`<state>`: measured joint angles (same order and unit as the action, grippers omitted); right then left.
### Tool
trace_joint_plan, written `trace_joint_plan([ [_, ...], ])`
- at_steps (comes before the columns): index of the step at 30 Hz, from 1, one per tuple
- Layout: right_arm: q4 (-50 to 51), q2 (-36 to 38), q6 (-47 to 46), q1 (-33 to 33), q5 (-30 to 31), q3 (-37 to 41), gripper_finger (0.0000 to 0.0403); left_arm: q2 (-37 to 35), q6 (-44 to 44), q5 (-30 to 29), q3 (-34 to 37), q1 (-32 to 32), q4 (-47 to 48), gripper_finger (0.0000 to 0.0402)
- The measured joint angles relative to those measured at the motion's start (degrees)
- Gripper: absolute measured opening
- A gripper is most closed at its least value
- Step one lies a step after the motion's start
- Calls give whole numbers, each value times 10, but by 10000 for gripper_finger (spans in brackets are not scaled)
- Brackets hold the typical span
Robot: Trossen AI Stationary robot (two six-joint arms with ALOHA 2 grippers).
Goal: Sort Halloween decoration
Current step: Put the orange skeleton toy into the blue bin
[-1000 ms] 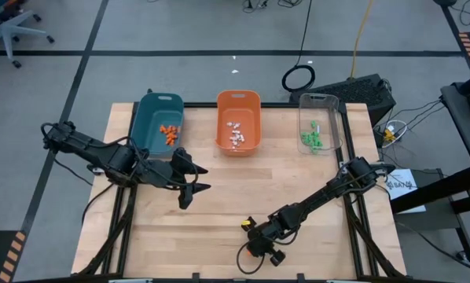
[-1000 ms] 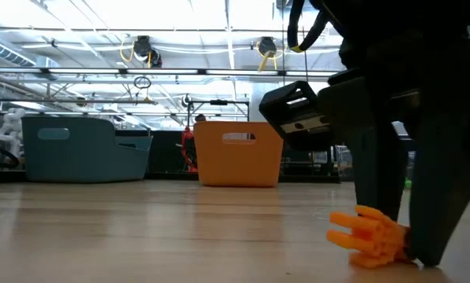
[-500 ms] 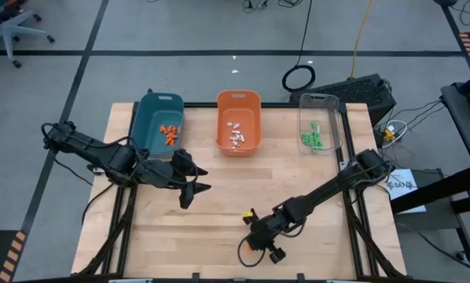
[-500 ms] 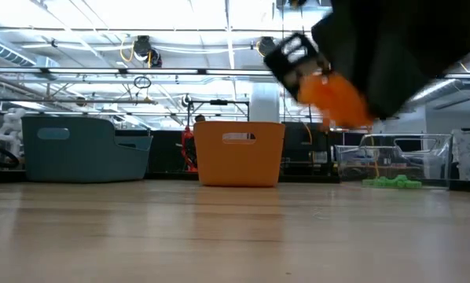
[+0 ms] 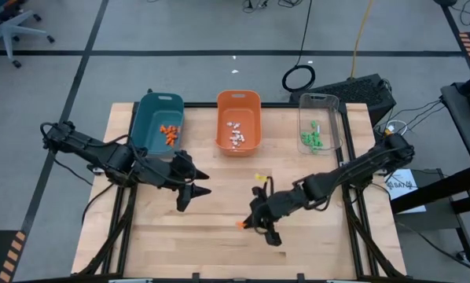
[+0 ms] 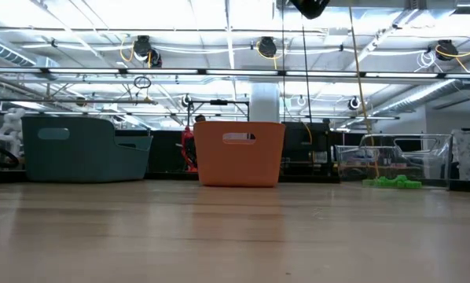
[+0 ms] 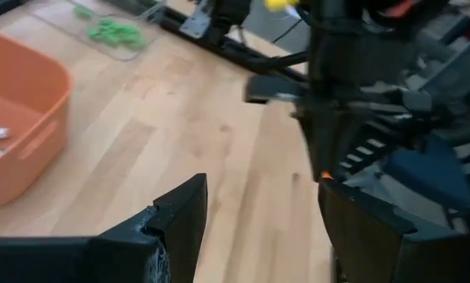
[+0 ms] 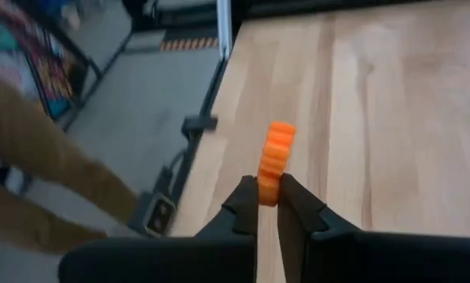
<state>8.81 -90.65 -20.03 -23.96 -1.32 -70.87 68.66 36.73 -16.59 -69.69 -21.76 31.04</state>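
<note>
Right end effector (image 8: 268, 206) risen, clenching one orange trinket (image 8: 275, 160); left end effector (image 7: 258, 228) spread; three bins.

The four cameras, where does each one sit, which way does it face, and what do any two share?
High view: above the table, looking straight down; both arms, left claw open, right claw shut on an orange trinket.
Low view: table height, looking level at the teal bin, orange bin and clear bin.
Left wrist view: behind its own fingers, facing the right arm.
Right wrist view: behind its own claw, which pinches the trinket.
Shared: the high and right wrist views both show the trinket.
</note>
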Motion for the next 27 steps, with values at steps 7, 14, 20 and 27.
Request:
trace_joint_plan([
  [7, -42, 39, -77, 23, 30, 0, 0, 0, -2, 29, 0, 0, -41, 242],
  [14, -119, 52, -106, 49, 28, -1, 0, -2, -80, 28, 0, 0, -82, 242],
  [20, -185, 52, -120, 70, 58, -1, 0, -11, -90, 29, 0, 0, -107, 242],
  [27, -221, 52, -124, 77, 116, -1, 0, -43, -124, 26, 0, 0, -124, 242],
])
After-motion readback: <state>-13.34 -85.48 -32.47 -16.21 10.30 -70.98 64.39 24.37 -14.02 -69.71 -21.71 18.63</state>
